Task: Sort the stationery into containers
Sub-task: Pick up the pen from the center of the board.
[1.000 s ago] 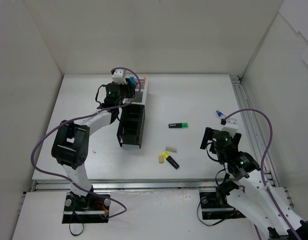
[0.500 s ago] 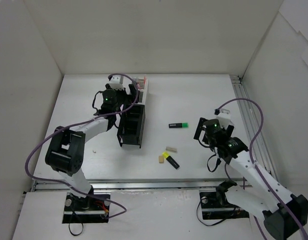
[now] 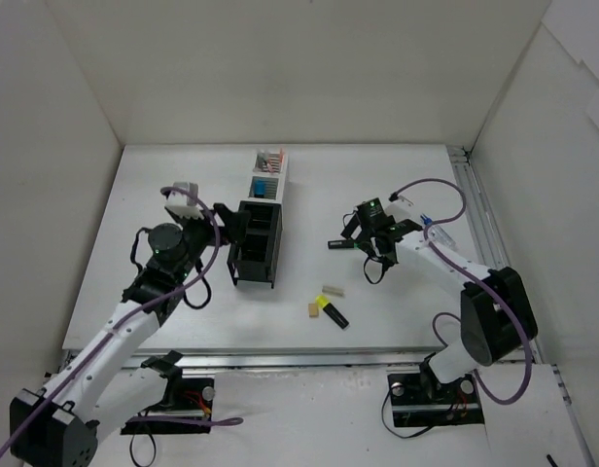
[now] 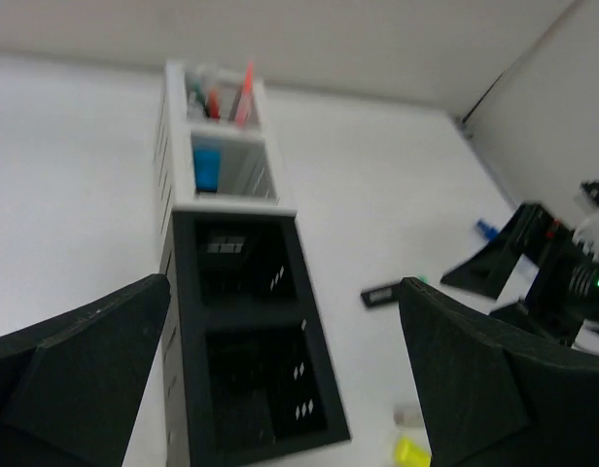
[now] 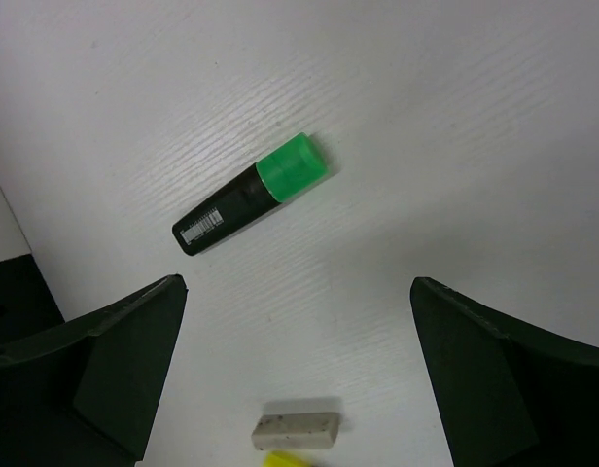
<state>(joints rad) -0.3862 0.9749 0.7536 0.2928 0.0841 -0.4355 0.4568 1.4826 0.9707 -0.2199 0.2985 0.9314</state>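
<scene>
- Green-capped highlighter (image 5: 251, 195) lies flat on the counter (image 3: 397, 185), middle, nearer the right edge: probably light, rigid, slick
- Pinch across its black barrel, not the cap
- Right tool (image 5: 299, 375) hangs above it, spread wide, holding nothing; left tool (image 4: 280, 389) likewise

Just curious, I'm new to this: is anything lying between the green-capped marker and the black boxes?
No. In the top view, only bare table separates the green-capped highlighter from the black boxes.

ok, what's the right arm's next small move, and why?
Probably ease the right gripper slightly forward and down onto the green-capped highlighter. It lies flat on the table, untouched, just ahead of the open jaws.
</scene>
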